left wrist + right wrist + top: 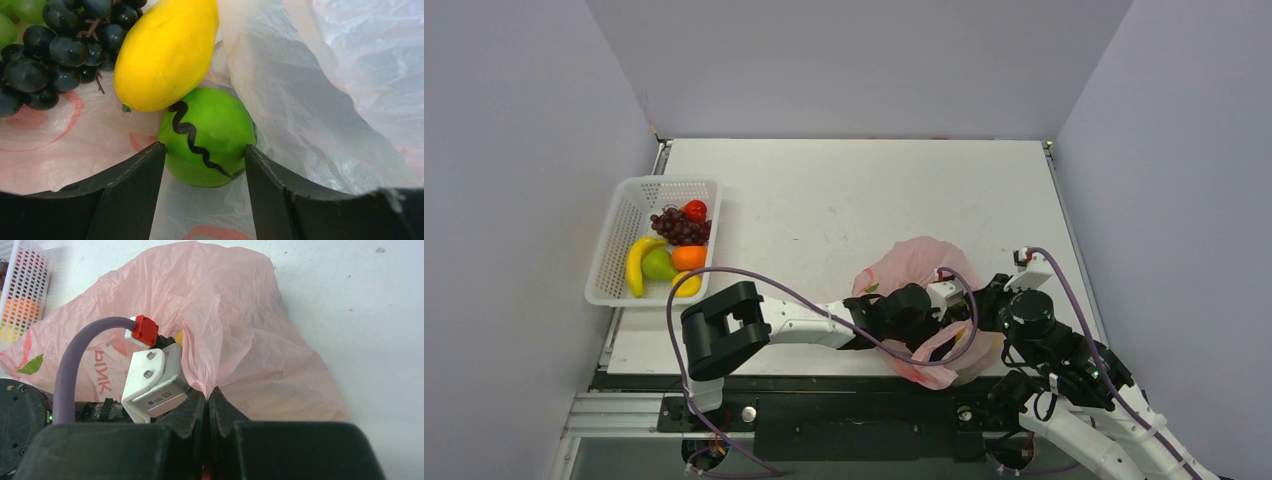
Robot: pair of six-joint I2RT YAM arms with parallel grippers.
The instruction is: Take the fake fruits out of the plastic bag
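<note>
Inside the pink plastic bag (325, 90) lie a green fruit with a black zigzag line (210, 135), a yellow fruit (167, 50) and dark grapes (55, 55). My left gripper (204, 152) is open, one fingertip on each side of the green fruit. In the top view the bag (914, 262) lies near the table's front right, and the left arm reaches into it. My right gripper (207, 395) is shut on a pinch of the bag's film (240, 325) at the rim of its mouth.
A white mesh basket (614, 250) at the left table edge holds a banana (636, 262), grapes (679, 228), an orange (688, 257), a green fruit (660, 265) and a red fruit (695, 210). Grey walls stand close on three sides.
</note>
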